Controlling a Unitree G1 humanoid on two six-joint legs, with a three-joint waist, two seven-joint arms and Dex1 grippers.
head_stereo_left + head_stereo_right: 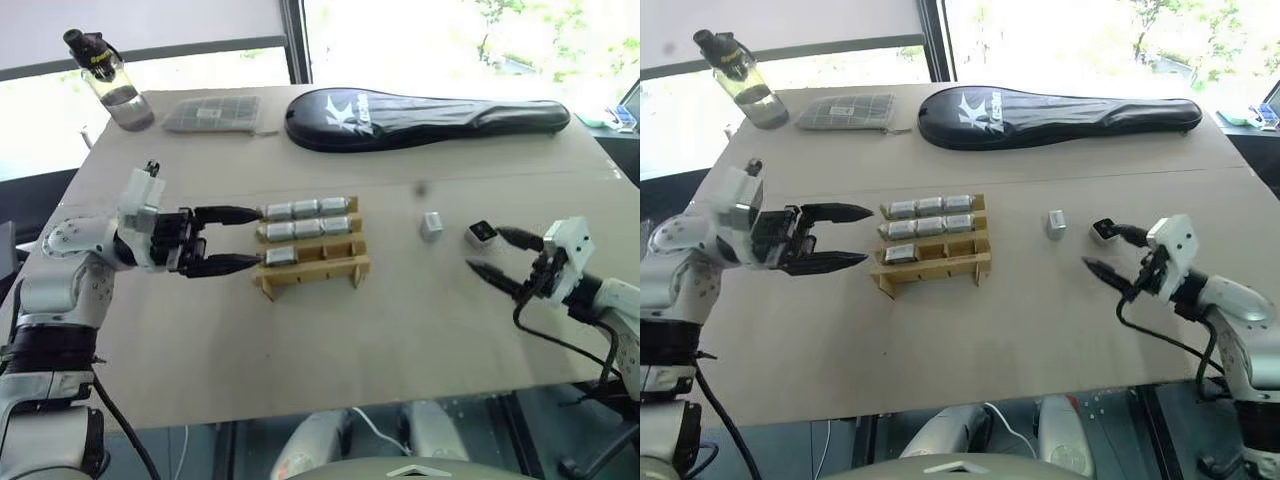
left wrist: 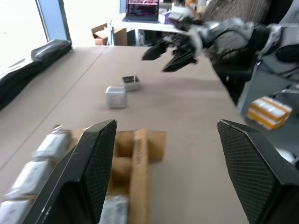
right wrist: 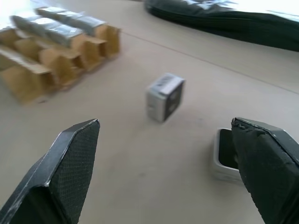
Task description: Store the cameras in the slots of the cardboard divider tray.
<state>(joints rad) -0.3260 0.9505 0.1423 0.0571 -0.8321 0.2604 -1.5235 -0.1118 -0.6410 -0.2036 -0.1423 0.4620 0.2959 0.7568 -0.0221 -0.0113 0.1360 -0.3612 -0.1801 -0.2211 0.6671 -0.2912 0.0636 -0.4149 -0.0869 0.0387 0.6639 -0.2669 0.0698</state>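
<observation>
Head view: boxy silver cameras [image 1: 307,218] fill stepped cardboard tray [image 1: 312,262].

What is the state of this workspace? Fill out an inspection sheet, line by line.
Surface: tan cardboard-covered table, flat.
Job's things: tan cardboard divider tray holds seven silver-grey boxy cameras: three in the back row, three in the middle row, one in the front row. Two front slots free. Two loose cameras lie to its right, one nearer the tray, one by the right gripper.
Clutter: long black racket case, flat grey mesh pouch, clear water bottle.
Grippers: left gripper open beside the tray, empty; right gripper open, empty.
Cables: black cable at the right arm.
Surroundings: bright windows behind.
</observation>
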